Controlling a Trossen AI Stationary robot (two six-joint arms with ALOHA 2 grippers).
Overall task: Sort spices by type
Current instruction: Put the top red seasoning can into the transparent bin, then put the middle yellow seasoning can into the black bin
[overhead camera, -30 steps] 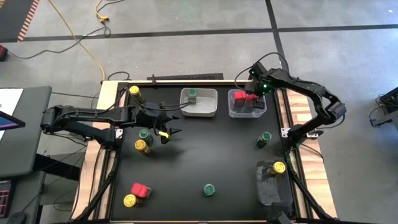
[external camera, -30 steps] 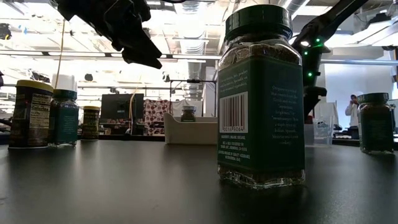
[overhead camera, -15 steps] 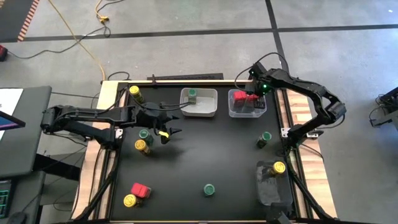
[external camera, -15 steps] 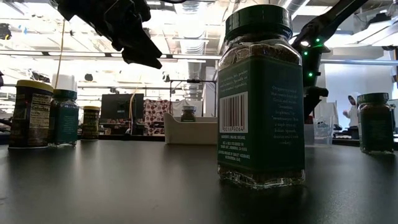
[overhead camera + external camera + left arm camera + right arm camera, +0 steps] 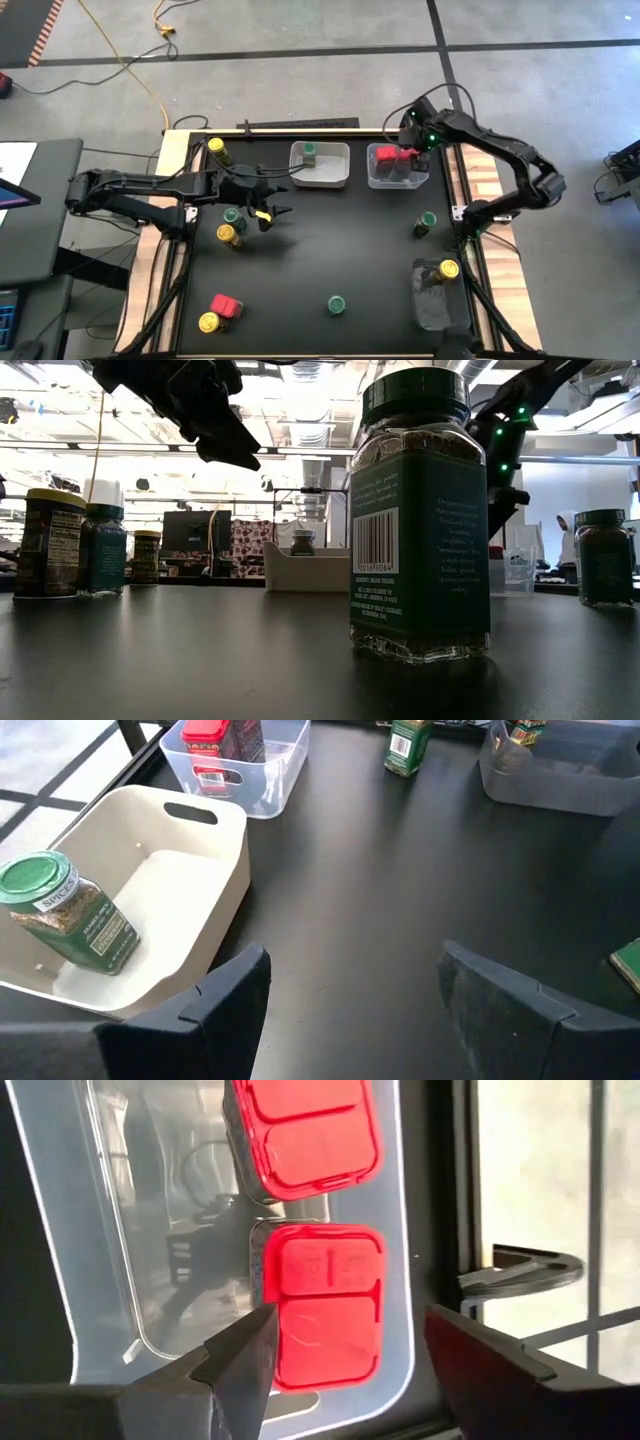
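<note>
Right gripper (image 5: 340, 1345): held over the clear bin (image 5: 397, 168) at the table's far edge; fingers parted, with a red box (image 5: 323, 1305) seen between them, no contact visible.
Second red box (image 5: 302, 1135): stood in the same bin, just beside the first.
Left gripper (image 5: 350, 990): hung above the bare table; fingers spread, nothing gripped.
White bin (image 5: 215, 885): one green-lidded jar (image 5: 65, 910) lodged inside.
Other jars: scattered over the table.

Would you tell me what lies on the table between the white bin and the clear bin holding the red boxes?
Only bare black tabletop separates the white bin from the clear bin in the high view; the left wrist view agrees.
</note>
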